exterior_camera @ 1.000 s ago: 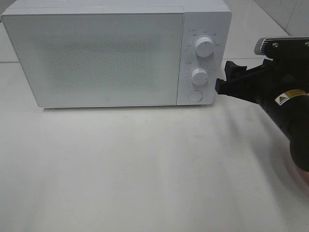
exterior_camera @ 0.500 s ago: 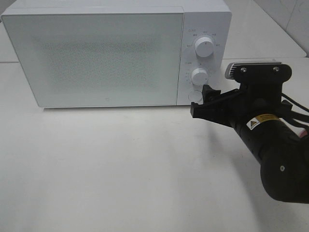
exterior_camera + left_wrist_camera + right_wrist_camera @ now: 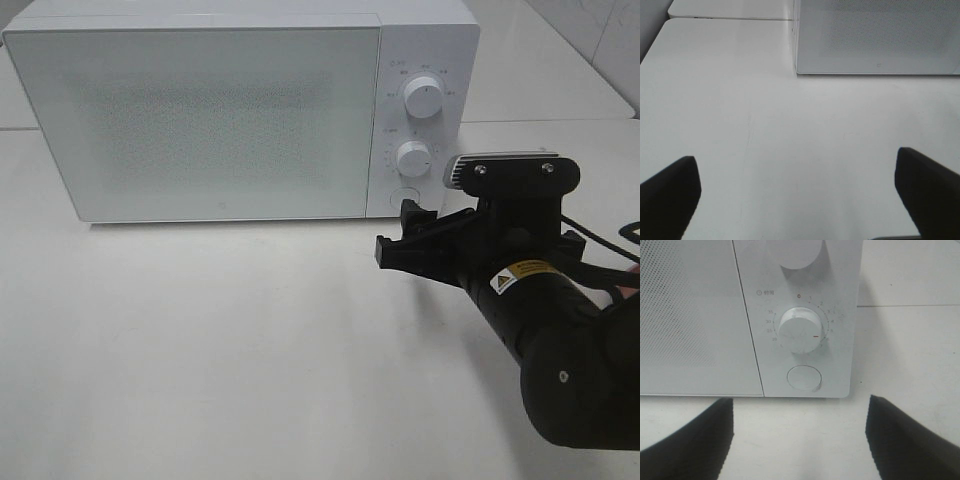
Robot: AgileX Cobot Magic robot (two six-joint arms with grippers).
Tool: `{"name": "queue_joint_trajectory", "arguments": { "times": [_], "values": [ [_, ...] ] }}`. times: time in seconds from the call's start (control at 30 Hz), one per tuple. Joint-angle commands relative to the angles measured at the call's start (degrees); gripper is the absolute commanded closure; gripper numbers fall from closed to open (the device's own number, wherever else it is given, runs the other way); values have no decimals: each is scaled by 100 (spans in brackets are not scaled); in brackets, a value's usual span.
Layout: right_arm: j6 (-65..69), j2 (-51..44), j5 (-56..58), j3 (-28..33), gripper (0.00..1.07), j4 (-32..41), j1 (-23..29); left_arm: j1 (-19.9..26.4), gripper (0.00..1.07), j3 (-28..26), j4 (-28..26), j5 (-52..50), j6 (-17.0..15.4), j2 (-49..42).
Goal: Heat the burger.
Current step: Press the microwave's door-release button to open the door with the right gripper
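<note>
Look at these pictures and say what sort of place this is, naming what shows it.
Probably a lab bench set up as a mock kitchen: a white microwave with two dials stands on a plain white table, and a black robot gripper hovers before it.

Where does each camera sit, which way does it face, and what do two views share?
Exterior high: above the table, looking down at the white microwave; shows the right arm and open right tool.
Left wrist: behind the open left tool, low over the table, facing the microwave's lower door corner; both fingers show.
Right wrist: behind the right tool, facing the timer knob and round button; both fingers show.
Shared: exterior high and right wrist both show that knob and button.
</note>
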Motion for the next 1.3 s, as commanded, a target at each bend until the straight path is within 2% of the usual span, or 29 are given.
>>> {"name": "queue_joint_trajectory", "arguments": {
  "times": [0.03,0.13,0.2,0.3,0.37,0.4,0.47,0.57,0.63,0.7,0.73,0.8,0.83,0.87,0.9,0.93,0.97,1.0,1.03,1.07,1.1,1.17,1.3],
  "values": [
    [372,0,-441,6,35,-29,29,-17,9,23,-34,-80,11,-126],
    [1163,0,-384,6,35,-29,29,-17,9,23,-34,-80,11,-126],
    [2578,0,-286,6,35,-29,29,-17,9,23,-34,-80,11,-126],
    [3002,0,-264,6,35,-29,29,-17,9,23,-34,-80,11,-126],
    [4509,0,-126,6,36,-29,29,-17,9,23,-34,-80,11,-126],
    [4509,0,-126,6,36,-29,29,-17,9,23,-34,-80,11,-126],
    [5592,0,-17,6,38,-29,29,-17,9,23,-34,-80,11,-126],
    [5953,0,-6,6,39,-29,29,-17,9,23,-34,-80,11,-126],
    [7087,0,-6,6,45,-52,29,-17,9,23,-34,-80,11,-126],
    [7363,0,-6,6,48,-63,29,-17,9,23,-34,-80,11,-126],
    [7838,0,-6,6,53,-74,29,-17,9,23,-34,-80,11,-126],
    [8084,0,-6,6,56,-74,29,-17,9,23,-34,-80,11,-126],
    [8503,0,-6,6,63,-80,29,-17,9,23,-34,-80,11,-126],
    [8503,0,-6,6,63,-80,29,-17,9,23,-34,-80,11,-126],
    [8806,0,-6,6,72,-80,29,-17,9,23,-34,-80,11,-126],
    [8806,0,-6,6,72,-80,29,-17,9,23,-34,-80,11,-126],
    [8938,0,-6,6,78,-80,29,-17,9,23,-34,-80,11,-126],
    [9087,0,-6,6,90,-80,29,-17,9,23,-34,-80,11,-126],
    [9087,0,-6,6,90,-80,29,-17,9,23,-34,-80,11,-126],
    [9099,0,-6,6,99,-80,29,-17,9,23,-34,-80,11,-126],
    [9099,0,-6,6,99,-80,29,-17,9,23,-34,-80,11,-126],
    [9081,0,52,6,107,-80,29,-17,9,23,-34,-80,11,-126],
    [9081,0,258,6,107,-74,29,-17,9,23,-34,-80,11,-126]
  ]
}}
